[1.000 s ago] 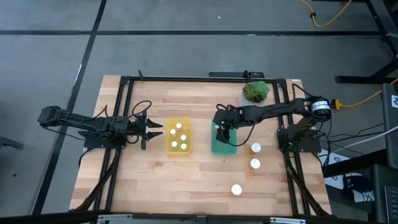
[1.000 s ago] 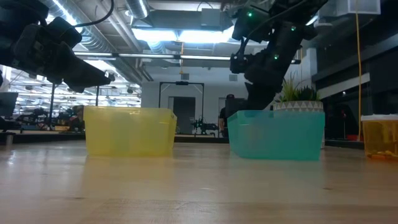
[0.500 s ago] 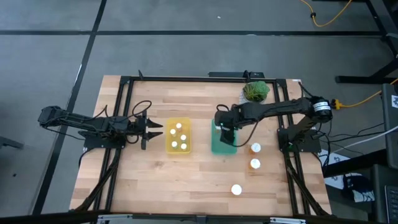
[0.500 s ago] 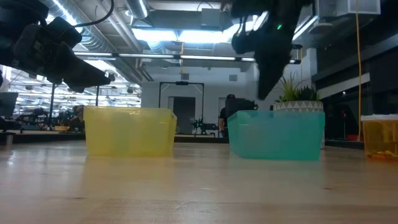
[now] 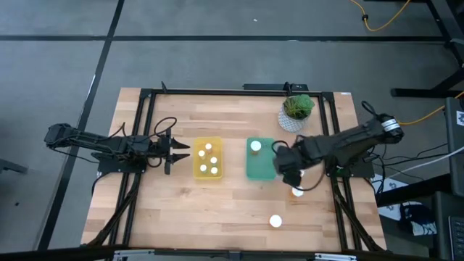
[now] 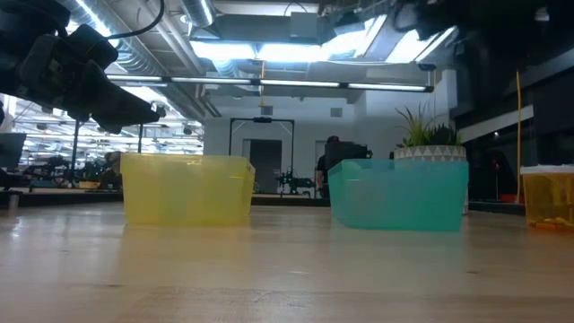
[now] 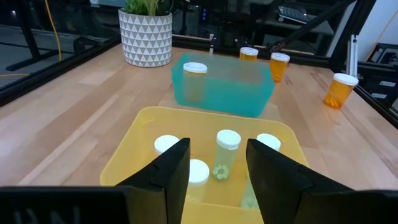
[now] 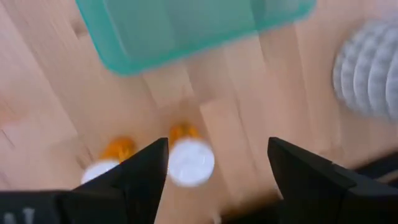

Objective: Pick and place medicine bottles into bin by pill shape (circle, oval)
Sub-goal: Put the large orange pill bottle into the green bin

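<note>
Right gripper [image 5: 291,176]: mine, moved off the green bin [image 5: 259,168] within the last second and now just beside its right edge, above the loose bottles; fingers spread wide with nothing between them, as the right wrist view shows. Green bin: one white-capped bottle [image 5: 255,146] stands in its far end, uncovered now that my arm has swung away; I judge that delivery done. Bottles outstanding: an orange-bodied one with a white cap [image 8: 189,157] lies between my spread fingers in the wrist view, a second [image 8: 107,160] close beside it, and one more [image 5: 275,220] sits alone on the table nearer the front edge. Likely next item: the bottle under my open fingers, which needs a descent and a squeeze on its body. Yellow bin [image 5: 207,172]: five white-capped bottles [image 7: 227,147] inside, unchanged over the last second. Left gripper [image 5: 178,151]: parked just left of the yellow bin, fingers held apart, empty. Potted plant [image 5: 298,110]: at the far edge, untouched.
</note>
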Motion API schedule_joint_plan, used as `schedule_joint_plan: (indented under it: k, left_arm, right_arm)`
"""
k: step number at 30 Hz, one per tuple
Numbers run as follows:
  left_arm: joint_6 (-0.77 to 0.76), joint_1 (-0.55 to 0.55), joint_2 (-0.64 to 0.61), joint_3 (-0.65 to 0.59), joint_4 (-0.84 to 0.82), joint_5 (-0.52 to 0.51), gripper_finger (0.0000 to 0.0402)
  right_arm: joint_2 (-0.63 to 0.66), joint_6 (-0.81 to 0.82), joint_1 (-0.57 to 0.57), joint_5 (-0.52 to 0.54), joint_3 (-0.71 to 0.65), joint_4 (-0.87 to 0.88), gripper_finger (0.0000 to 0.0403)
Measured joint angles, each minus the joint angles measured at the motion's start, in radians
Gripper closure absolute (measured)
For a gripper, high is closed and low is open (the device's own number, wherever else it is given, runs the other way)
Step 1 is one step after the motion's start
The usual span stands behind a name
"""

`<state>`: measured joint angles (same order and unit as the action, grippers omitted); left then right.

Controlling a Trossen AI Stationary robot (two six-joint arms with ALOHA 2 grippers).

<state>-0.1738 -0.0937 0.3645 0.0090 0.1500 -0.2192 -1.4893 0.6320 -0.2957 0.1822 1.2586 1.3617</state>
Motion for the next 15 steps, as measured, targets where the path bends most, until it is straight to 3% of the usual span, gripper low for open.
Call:
schedule_joint_plan:
  k: [9,15]
  left_arm:
    - [0.0,0.0,0.0,0.0,0.0,0.0,0.0252]
    - [0.0,0.0,0.0,0.0,0.0,0.0,0.0252]
  right_arm:
    - [0.126,0.288,-0.202,-0.002,-0.151,0.022,0.0128]
    - [0.177,0.486,-0.279,-0.052,-0.27,0.006,0.0128]
